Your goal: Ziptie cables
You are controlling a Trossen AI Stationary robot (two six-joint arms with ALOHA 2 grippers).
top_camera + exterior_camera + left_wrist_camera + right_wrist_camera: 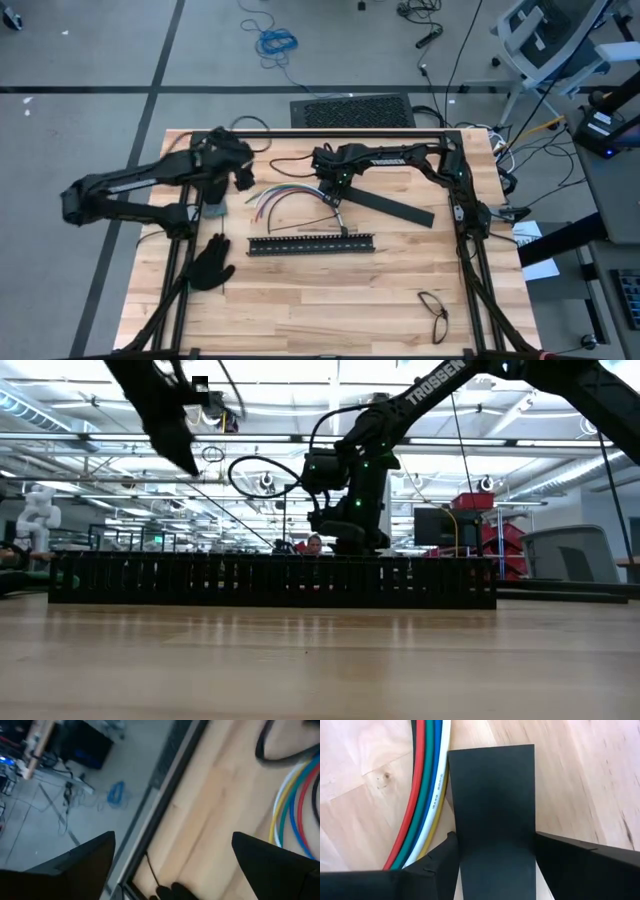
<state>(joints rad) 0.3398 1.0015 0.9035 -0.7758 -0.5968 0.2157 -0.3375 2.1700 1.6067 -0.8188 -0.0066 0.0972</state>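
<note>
The pale butcher-block wooden table [330, 290] stands on grey floor, with a blue coiled cord [276, 42] beyond its far edge. On it, the curved multicoloured cables [278, 194] lie beside a flat black plastic bar [492, 820], which the right gripper [495, 865] clamps between its fingers. The left gripper [172, 870], fingers wide apart, hovers left of the cables. A slotted black bar [311, 244] lies nearer than the cables; a black glove [212, 262] lies left of it.
</note>
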